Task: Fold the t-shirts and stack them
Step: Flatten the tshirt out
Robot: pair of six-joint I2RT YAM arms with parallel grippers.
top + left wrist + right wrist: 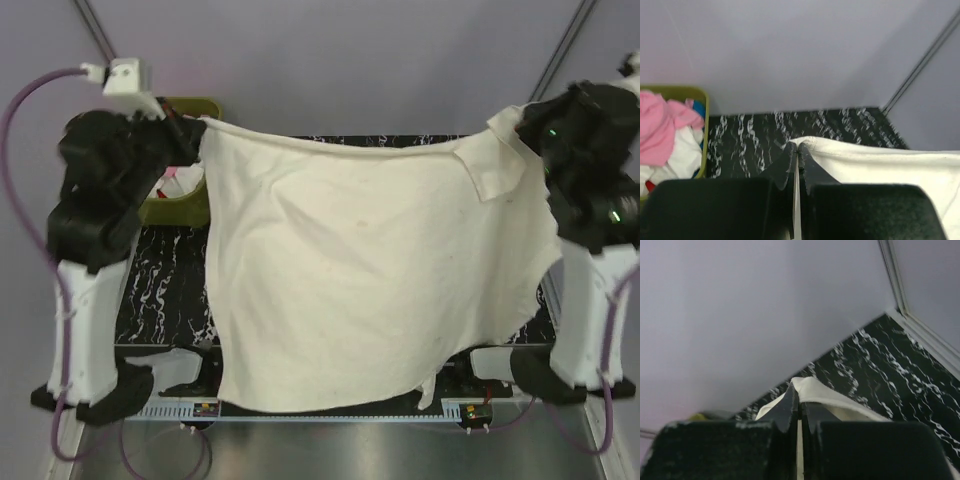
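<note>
**Cream shirt hanging stretched between two claws**

Both arms are holding the cream shirt (360,270) up above the black table (170,290), spread wide like a sheet. The left claw (796,150) is pinching one top corner just beside the green basket (190,205), its jaws pressed together on the hem. The right claw (799,390) is clamping the opposite top corner, well apart from the basket, with its jaws likewise closed on a thin fold of cloth. The top edge is sagging slightly between the two holds, and the loose lower hem is draping down nearer to the arm bases than the basket is.

Inside the basket, a pink shirt (660,130) and a white shirt (682,150) are lying crumpled together.

The cream cloth is looking light, soft and limp. It is probably going to droop and crease wherever nothing is supporting it, and a shallow pinch is likely to slip. Corners and hems seem the safest places to take hold, since the seam there is thicker. It is not fragile.
</note>
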